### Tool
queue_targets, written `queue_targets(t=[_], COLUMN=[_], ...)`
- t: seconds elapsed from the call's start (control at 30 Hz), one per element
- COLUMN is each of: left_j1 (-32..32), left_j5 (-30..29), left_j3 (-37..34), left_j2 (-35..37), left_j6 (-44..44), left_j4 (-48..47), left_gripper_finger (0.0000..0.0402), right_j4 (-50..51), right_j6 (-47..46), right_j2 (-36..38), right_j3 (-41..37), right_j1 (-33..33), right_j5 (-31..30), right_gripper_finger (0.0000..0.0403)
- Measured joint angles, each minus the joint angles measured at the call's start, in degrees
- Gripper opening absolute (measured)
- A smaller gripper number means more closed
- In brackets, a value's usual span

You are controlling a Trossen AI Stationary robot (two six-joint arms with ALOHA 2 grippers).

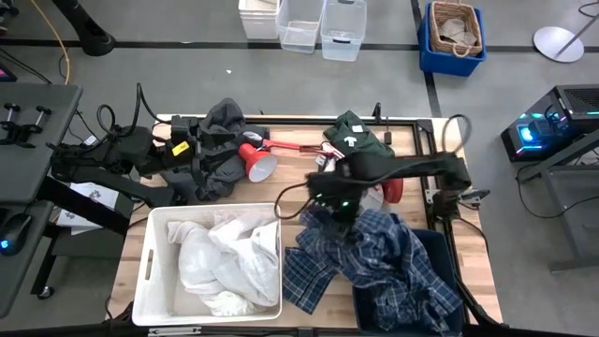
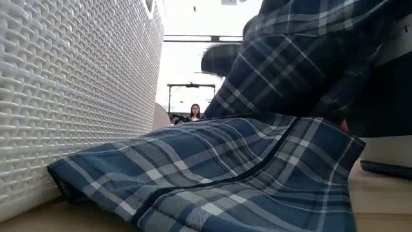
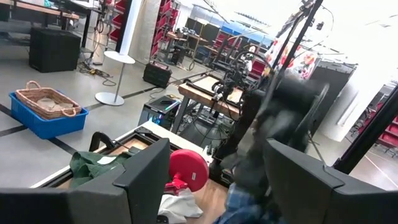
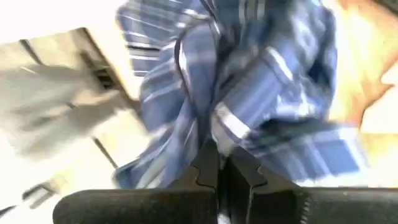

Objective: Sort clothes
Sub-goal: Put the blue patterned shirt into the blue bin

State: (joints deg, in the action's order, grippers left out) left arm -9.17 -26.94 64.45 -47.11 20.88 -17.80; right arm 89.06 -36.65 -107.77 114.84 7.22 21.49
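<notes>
Plaid shirt (image 1: 379, 262), draped half across the navy bin (image 1: 440, 251) and desk, is pinched in the closed right end effector (image 1: 329, 208); trailing fabric could snag on the bin rim.

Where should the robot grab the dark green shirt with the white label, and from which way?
Probably from straight above, pinching a raised fold near the middle of the dark green shirt, beside its white label. It lies crumpled and flat at the table's far edge, so there is no stiff edge to take. The right end effector is busy gripping the plaid shirt; the left end effector is open and free.
</notes>
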Motion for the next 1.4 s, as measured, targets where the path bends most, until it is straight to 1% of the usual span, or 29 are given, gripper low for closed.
queue_targets(t=[0.1, 0.2, 0.3, 0.43, 0.5, 0.57, 0.67, 0.77, 0.83, 0.93, 1.0, 1.07, 1.13, 1.23, 1.33, 1.4], left_j1=[0.00, 0.02, 0.02, 0.04, 0.04, 0.04, 0.04, 0.04, 0.04, 0.04, 0.04, 0.04, 0.04, 0.04, 0.04, 0.04], left_j5=[-0.15, -0.38, -0.39, -0.67, -0.94, -1.55, -2.58, -2.68, -2.77, -2.80, -2.82, -2.82, -2.83, -2.85, -3.27, -3.95], left_j3=[0.00, 0.00, 0.00, 0.00, 0.00, 0.00, 0.02, 0.02, 0.02, 0.02, 0.02, 0.02, 0.02, 0.02, 0.02, 0.02], left_j2=[0.00, 0.01, 0.00, -0.02, -0.13, -0.29, -0.92, -1.74, -2.31, -3.34, -3.96, -4.49, -4.84, -4.95, -4.92, -4.92], left_j6=[0.02, 0.04, 0.09, 1.46, 1.44, 1.45, 1.46, 1.46, 1.45, 1.44, 1.46, 1.31, -0.09, -2.18, -2.54, -2.58], left_j4=[0.01, 0.04, 0.04, 0.11, 0.13, 0.13, 0.15, 0.13, 0.11, 0.09, 0.07, 0.09, 0.08, 0.07, 0.08, 0.09], left_gripper_finger=[0.0248, 0.0248, 0.0248, 0.0248, 0.0248, 0.0248, 0.0248, 0.0248, 0.0248, 0.0248, 0.0248, 0.0248, 0.0248, 0.0248, 0.0248, 0.0248], right_j4=[0.61, 0.98, 0.83, -0.18, -5.84, -16.57, -35.58, -48.73, -52.32, -54.44, -56.65, -59.79, -60.43, -59.14, -54.42, -49.23], right_j6=[-7.80, -18.82, -31.61, -50.70, -58.65, -65.30, -72.92, -78.16, -80.44, -81.36, -79.09, -76.28, -73.00, -67.91, -63.84, -61.44], right_j2=[3.78, 8.03, 11.96, 16.28, 17.90, 19.02, 19.26, 18.89, 18.87, 18.89, 18.93, 18.93, 18.93, 19.22, 20.18, 20.95], right_j3=[4.97, 5.15, 0.63, -10.22, -17.39, -26.00, -39.45, -50.48, -55.66, -60.37, -62.41, -63.29, -62.39, -58.56, -52.81, -47.96], right_j1=[3.43, 9.31, 17.89, 31.37, 36.94, 40.93, 44.02, 44.82, 44.57, 43.69, 43.09, 42.64, 42.58, 42.61, 42.61, 42.73], right_j5=[0.00, -0.97, -2.71, -1.82, -0.45, 0.75, 4.27, 4.48, 1.95, -0.50, 0.02, 2.96, 5.90, 11.10, 16.39, 16.83], right_gripper_finger=[0.0002, 0.0001, 0.0001, 0.0001, 0.0001, 0.0001, 0.0000, 0.0000, 0.0000, 0.0005, 0.0017, 0.0039, 0.0068, 0.0116, 0.0157, 0.0180])
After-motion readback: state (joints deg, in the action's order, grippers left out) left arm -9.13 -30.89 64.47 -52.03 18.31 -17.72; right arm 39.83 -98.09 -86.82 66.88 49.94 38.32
